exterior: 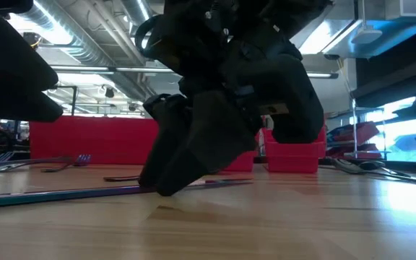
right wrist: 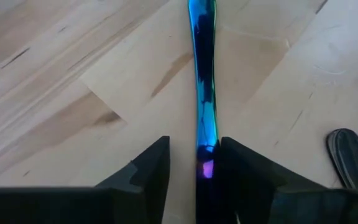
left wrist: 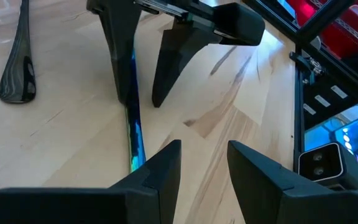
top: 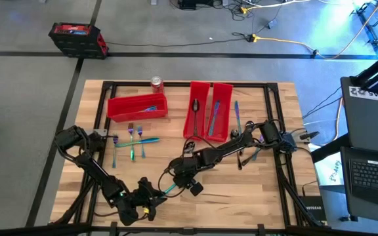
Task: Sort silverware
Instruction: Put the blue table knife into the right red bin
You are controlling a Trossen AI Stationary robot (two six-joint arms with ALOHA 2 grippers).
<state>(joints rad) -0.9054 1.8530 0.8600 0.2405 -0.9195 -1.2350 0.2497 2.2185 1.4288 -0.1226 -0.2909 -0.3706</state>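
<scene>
R claw [right wrist: 194,168] straddles an iridescent utensil [right wrist: 202,81] near worktop's front edge, fingers nearly closed on it, for pickup. L claw [left wrist: 204,165] waits alongside, half-open, empty.

Both arms are black throughout, built of chunky rounded joint housings linked by slimmer straight segments, with thin dark cables looping along them. The right gripper [right wrist: 194,165] ends in two matte black wedge-shaped fingers tapering to blunt tips, with flat inner faces. The left gripper [left wrist: 204,165] has the same angular black fingers, rising from a broad, flat black body behind the jaws.
</scene>
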